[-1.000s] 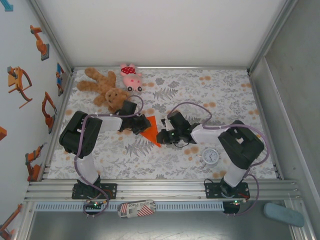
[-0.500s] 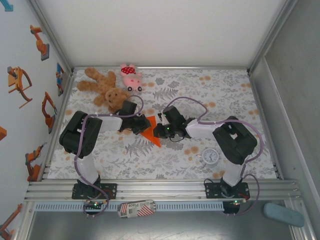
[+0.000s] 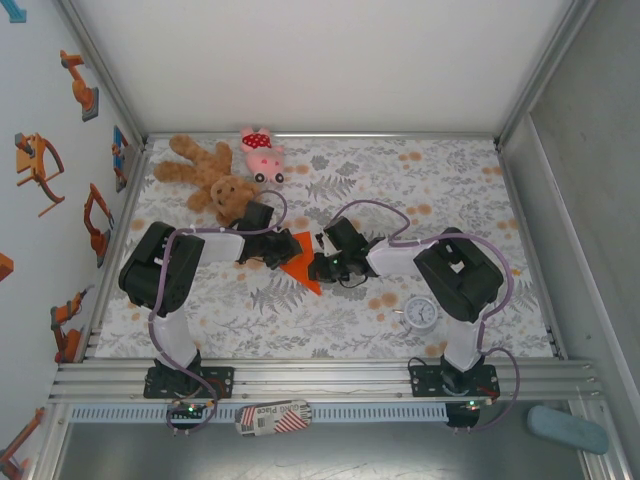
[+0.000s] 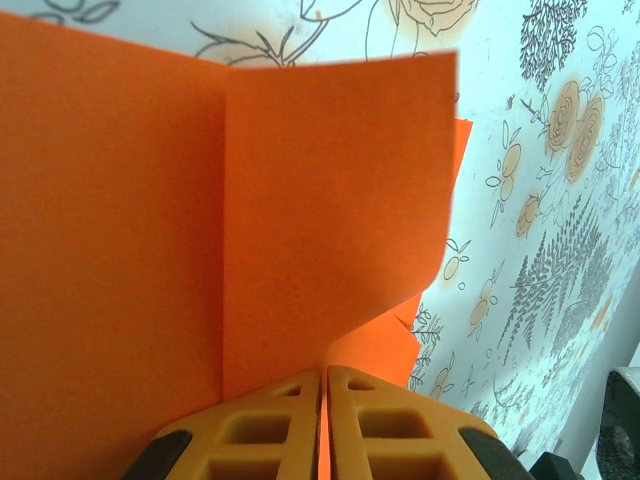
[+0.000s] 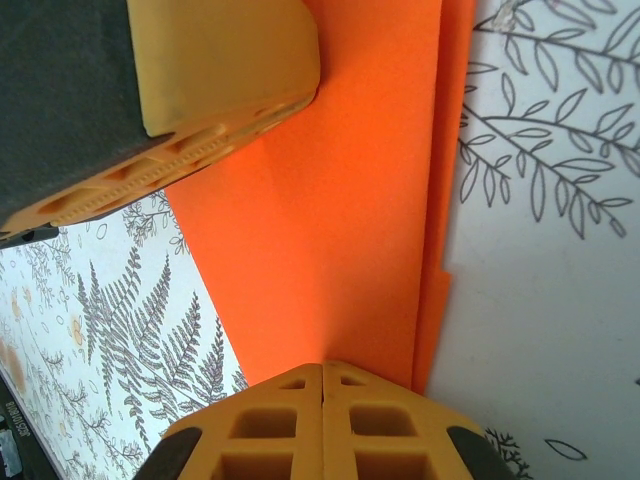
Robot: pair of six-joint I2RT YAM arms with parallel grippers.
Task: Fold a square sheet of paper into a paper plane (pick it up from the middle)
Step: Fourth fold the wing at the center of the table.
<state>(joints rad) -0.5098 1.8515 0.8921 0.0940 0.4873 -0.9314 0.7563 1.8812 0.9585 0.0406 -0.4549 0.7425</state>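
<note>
My left pincer (image 4: 323, 378) was still slightly open and my right pincer (image 5: 322, 372) was clenched on the folded orange paper (image 3: 301, 270), a little to the near right of the teddy bear (image 3: 214, 180). It looked light, floppy and easily creased, so I judged the fold edges the safest hold. From above, my arms hid most of its outline.

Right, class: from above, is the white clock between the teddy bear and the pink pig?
No, the clock lies alone toward the near right, while the teddy bear and pink pig lie at the far edge.
</note>
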